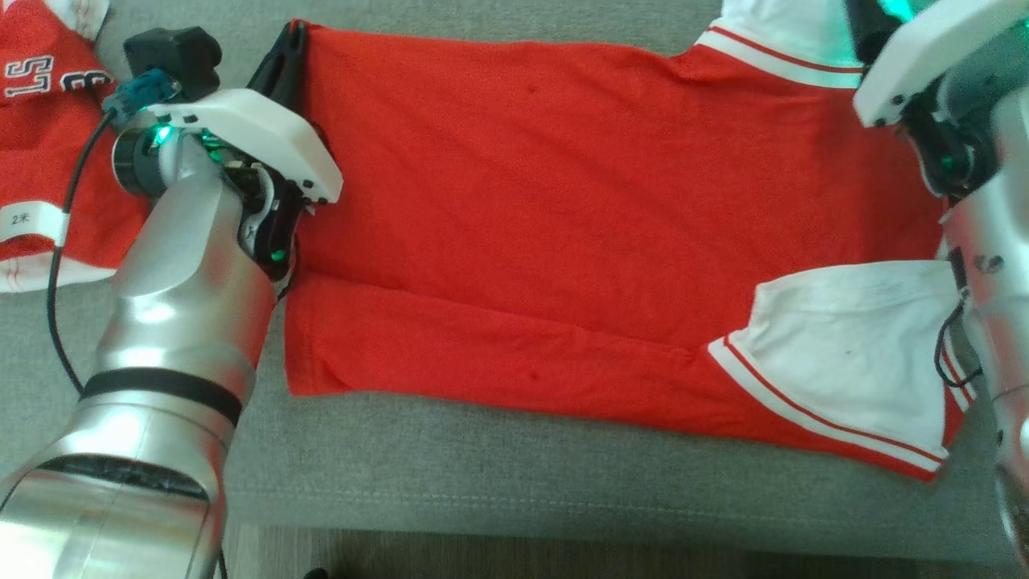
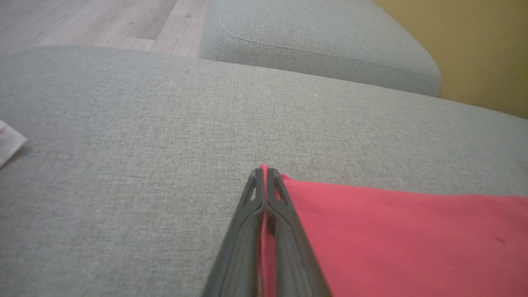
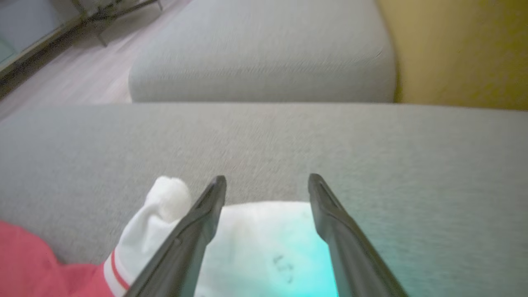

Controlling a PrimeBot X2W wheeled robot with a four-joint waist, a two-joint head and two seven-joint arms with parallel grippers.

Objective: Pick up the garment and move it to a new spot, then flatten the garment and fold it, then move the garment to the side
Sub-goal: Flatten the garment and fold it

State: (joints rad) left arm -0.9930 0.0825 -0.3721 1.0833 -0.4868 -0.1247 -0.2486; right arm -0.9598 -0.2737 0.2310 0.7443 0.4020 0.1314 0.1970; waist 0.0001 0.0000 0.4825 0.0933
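Left gripper (image 2: 264, 173) pinched shut on garment (image 1: 522, 185) far hem corner. Right gripper (image 3: 267, 181) jaws wide, over white sleeve (image 3: 247, 231). Garment flat on grey cushion (image 1: 482, 466), near edge apparently folded in; further folds and side move remain.

Silver forearm (image 1: 185, 322), white wrist (image 1: 257, 137), dark hand (image 1: 294, 34)

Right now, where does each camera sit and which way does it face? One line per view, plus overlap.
Head view: on the head, looking down at the red shirt spread on the grey cushion; left forearm, left fingers and right arm show.
Left wrist view: on the left wrist, looking along its shut fingers pinching the shirt's corner.
Right wrist view: on the right wrist, looking along open right fingers over a white sleeve.
Shared: both wrist views face a second cushion and yellow wall.
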